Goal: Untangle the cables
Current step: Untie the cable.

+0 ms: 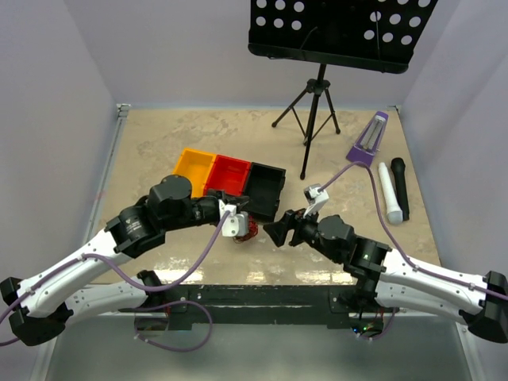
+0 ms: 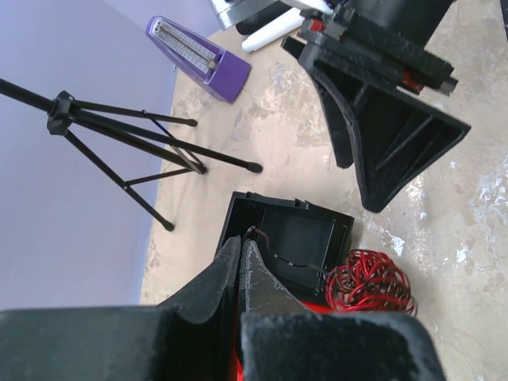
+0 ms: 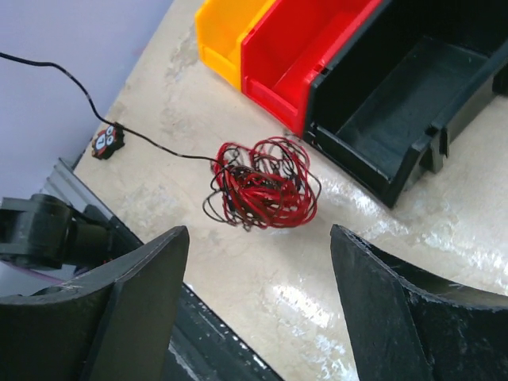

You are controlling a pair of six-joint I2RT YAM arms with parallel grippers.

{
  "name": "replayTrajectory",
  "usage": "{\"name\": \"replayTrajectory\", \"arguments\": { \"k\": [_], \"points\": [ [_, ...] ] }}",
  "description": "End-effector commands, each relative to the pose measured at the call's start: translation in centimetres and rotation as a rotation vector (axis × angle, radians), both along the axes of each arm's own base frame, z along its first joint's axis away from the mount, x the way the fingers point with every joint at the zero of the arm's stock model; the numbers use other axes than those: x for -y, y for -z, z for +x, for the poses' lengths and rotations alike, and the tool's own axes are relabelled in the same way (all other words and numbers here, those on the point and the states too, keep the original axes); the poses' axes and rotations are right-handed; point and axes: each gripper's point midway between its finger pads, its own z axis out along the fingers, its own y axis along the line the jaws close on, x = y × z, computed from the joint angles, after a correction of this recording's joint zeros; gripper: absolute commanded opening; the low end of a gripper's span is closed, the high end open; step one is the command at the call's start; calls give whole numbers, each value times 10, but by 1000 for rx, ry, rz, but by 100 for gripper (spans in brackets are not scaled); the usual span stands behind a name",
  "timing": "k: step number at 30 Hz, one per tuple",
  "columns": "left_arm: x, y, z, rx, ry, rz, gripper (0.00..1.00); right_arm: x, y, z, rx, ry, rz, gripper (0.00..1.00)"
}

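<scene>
**A:** The cables (image 3: 266,186): how far along is the untangling?

**B:** Hardly begun, I judge. Take the left fingers (image 2: 255,274) first. They are pressed together, and a thin dark strand seems to start at their tips. It looks to be pinched there.

**A:** And the right fingers (image 3: 135,309)?

**B:** Spread wide with nothing between them, facing the clump from the right.

**A:** Where is the clump?

**B:** Hanging over the counter (image 3: 317,278), between the two arms, just on the near side of the black bin (image 3: 397,119). Red and dark wires are wound into one ball. A single dark strand leads out of it to the left.

**A:** Is anything in the bins?

**B:** I see no separated cable laid in the black one, the red bin (image 3: 302,55) or the orange bin (image 3: 230,28). From the left wrist, one dark strand only crosses over the black bin.

**A:** So what is left?

**B:** By my reading, nearly all of it: every red wire has to be parted from every dark one.
</scene>
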Motion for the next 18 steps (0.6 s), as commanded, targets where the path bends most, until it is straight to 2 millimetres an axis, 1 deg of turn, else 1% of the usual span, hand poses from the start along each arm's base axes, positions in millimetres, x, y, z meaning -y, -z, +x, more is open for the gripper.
{"name": "replayTrajectory", "arguments": {
  "k": [1,2,6,7,10,13,18],
  "points": [
    [0,-29,-1,-3,-11,-74,0,-23,-52,7,191,-66,26,77],
    [0,-29,-1,-4,-10,-73,0,-26,-60,8,215,-71,31,77],
    [-1,-31,-2,-7,-10,-74,0,-46,-76,8,283,-97,26,77],
    [0,-33,-2,-6,-10,-75,0,-51,-78,7,299,-106,22,76],
    [0,-40,-2,-9,-11,-86,0,-63,-76,7,302,-113,2,74],
    [1,-49,-5,-19,4,-87,0,-71,-75,6,298,-108,1,68],
    [1,-71,-16,-28,47,-114,0,-71,-75,14,290,-47,27,54]
  ]
}}
